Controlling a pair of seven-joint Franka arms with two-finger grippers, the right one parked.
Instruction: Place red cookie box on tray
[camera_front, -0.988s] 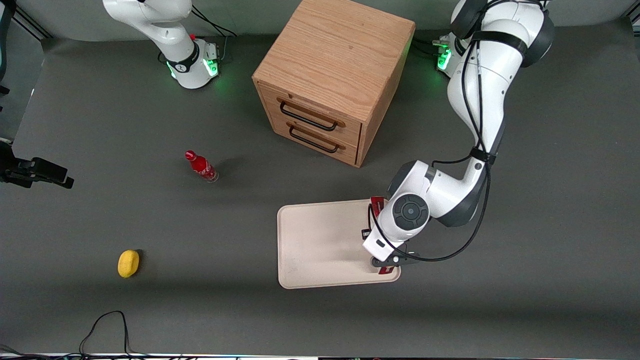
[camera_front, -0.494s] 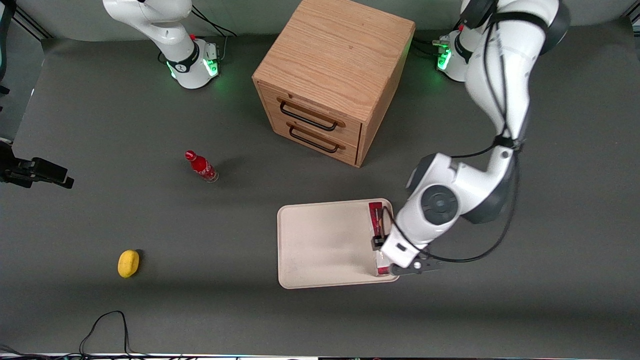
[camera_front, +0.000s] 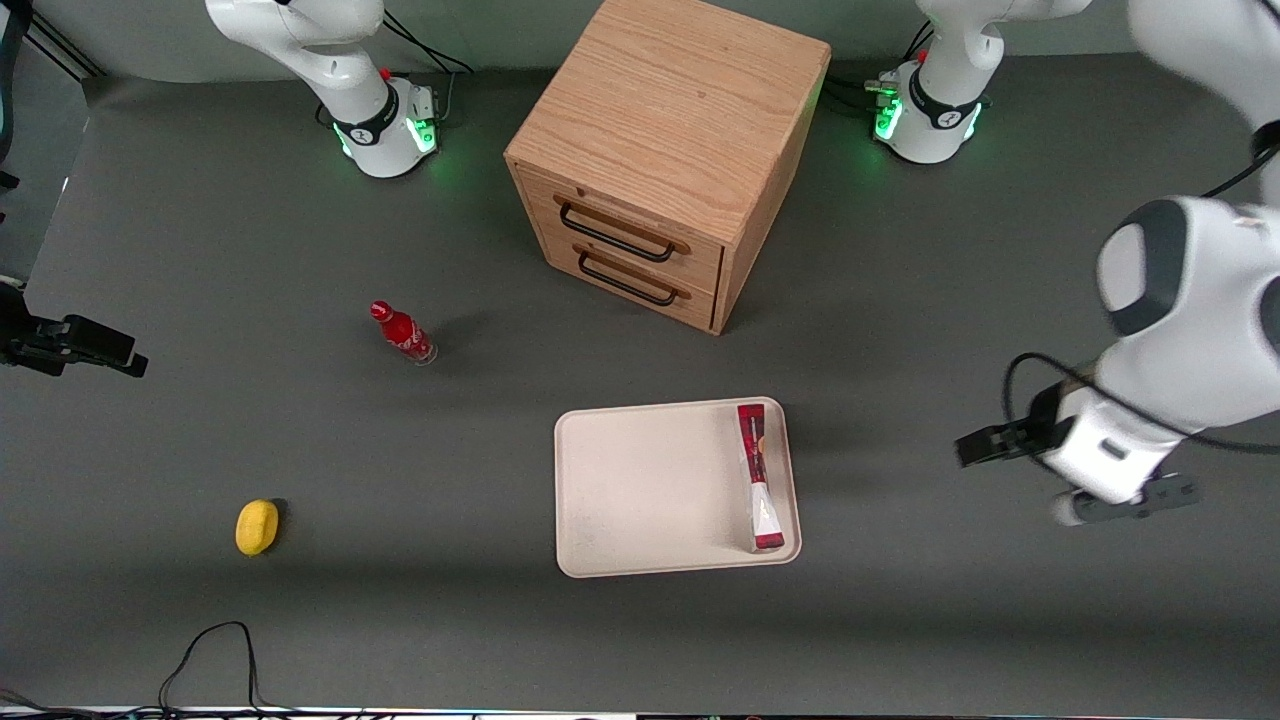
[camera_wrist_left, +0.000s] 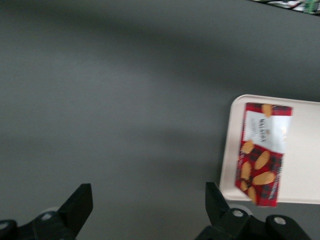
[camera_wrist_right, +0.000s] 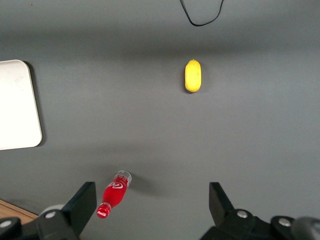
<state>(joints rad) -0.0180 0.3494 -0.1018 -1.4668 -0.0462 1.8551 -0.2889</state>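
Red cookie box (camera_front: 757, 478) lies inside the tray (camera_front: 650, 490), along its rim nearest my working arm; my hand (camera_wrist_left: 150, 212), open and empty, hangs well clear. Nothing remains, I judge, but parking.

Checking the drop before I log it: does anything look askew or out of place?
Only mildly: the slim red cookie box lies inside the cream-white rectangular tray, hard against the rim at the working arm's end rather than centred. The open claw hangs clear over bare table. Nothing spilled or damaged.
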